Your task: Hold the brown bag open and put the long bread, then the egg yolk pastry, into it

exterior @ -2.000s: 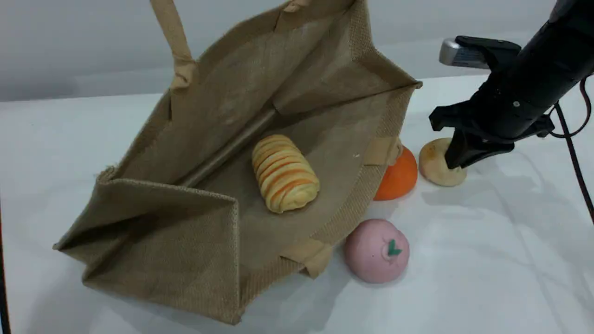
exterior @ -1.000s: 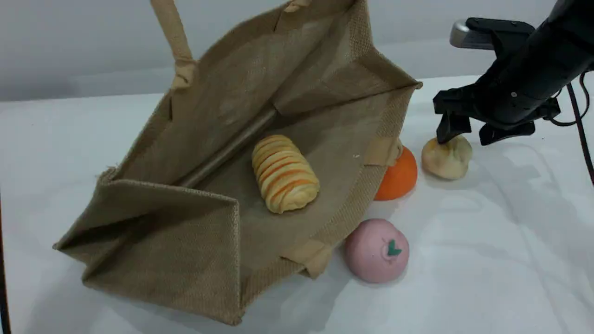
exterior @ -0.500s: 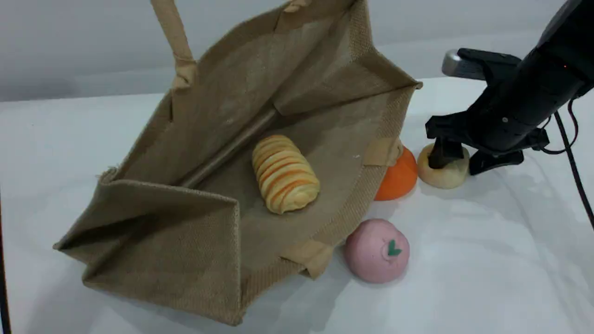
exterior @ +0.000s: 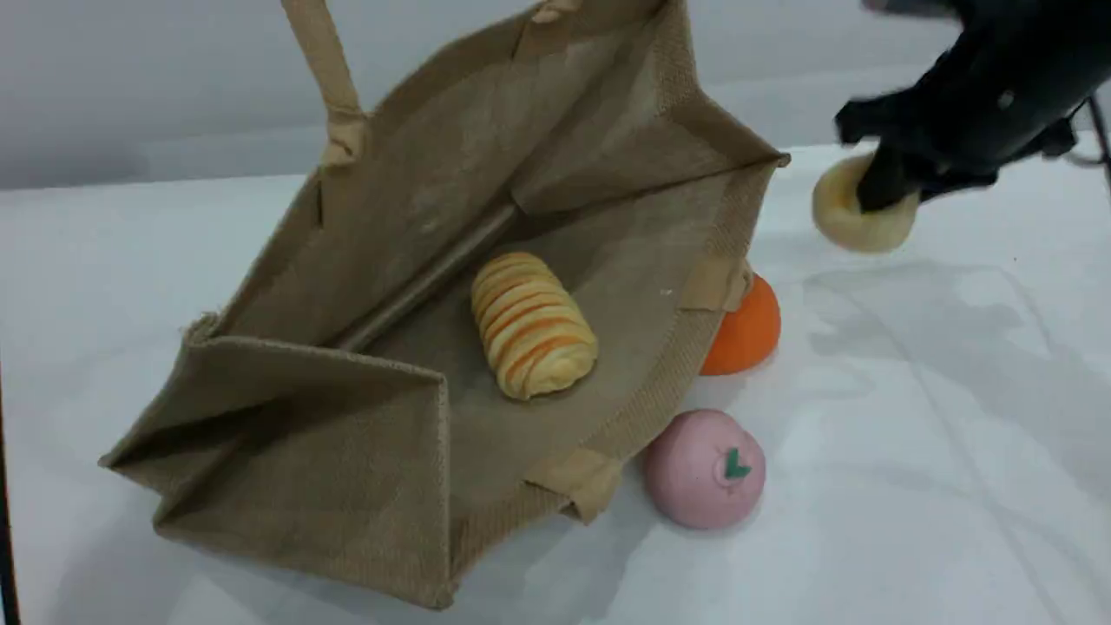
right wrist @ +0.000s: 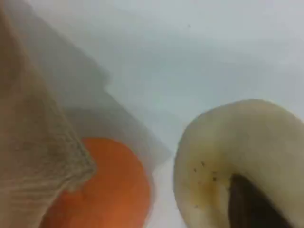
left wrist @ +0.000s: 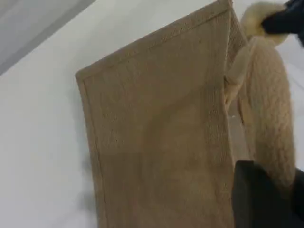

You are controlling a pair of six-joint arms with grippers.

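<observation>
With the right claw (exterior: 881,187) shut on the egg yolk pastry (exterior: 838,215), aloft at upper right, its blurred pinch perhaps shallow, we risk dropping it short of the brown bag (exterior: 347,451) the left claw (left wrist: 268,202) grips.

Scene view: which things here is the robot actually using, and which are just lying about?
In the job: brown bag, long bread inside it, egg yolk pastry lifted by the right gripper.
Lying about: orange fruit, pink ball with a green leaf, both on the table beside the bag.
</observation>
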